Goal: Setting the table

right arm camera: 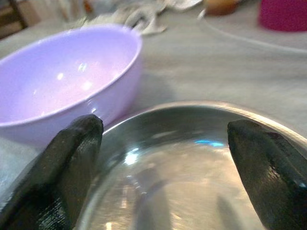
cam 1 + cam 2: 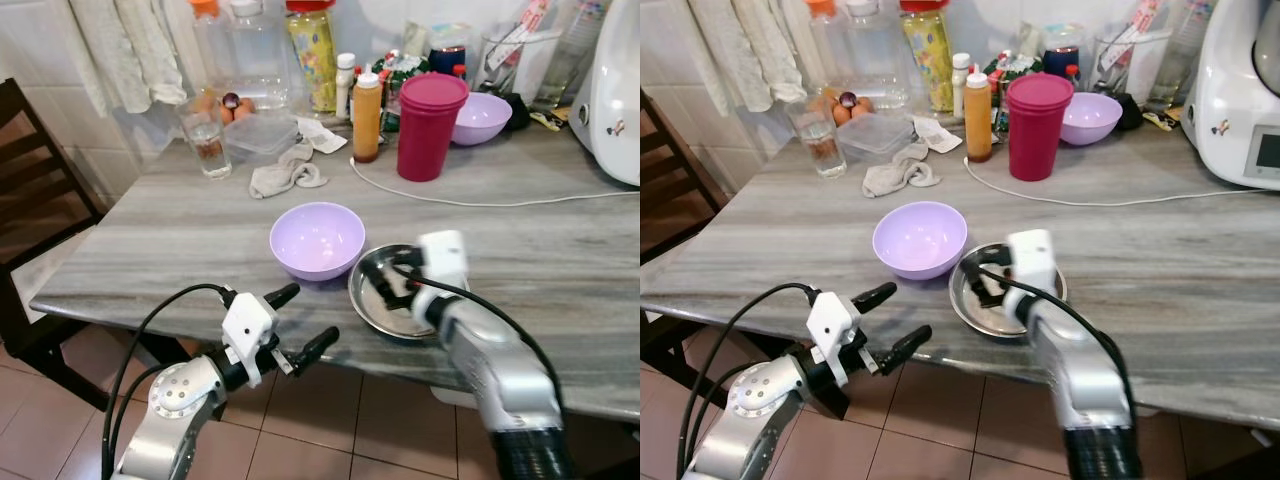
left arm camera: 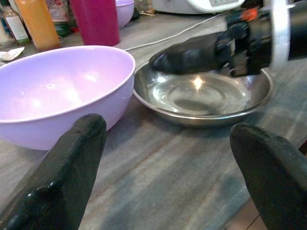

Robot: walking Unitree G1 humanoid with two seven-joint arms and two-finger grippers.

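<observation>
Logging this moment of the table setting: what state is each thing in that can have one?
Lilac bowl: upright, empty, beside the steel bowl.
Steel bowl: upright, empty, near the table edge.
Right gripper: jaws open, over the steel bowl.
Left gripper: jaws open, near the table edge, holding nothing.
Magenta tumbler: upright, lid on.
Glass: upright.
Orange bottle: upright, capped.
Cloth: crumpled.

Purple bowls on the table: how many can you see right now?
2. One purple bowl sits near the front edge, beside the steel bowl under the right gripper. The other purple bowl stands at the back, behind the magenta tumbler. Clutter there may hide more.
</observation>
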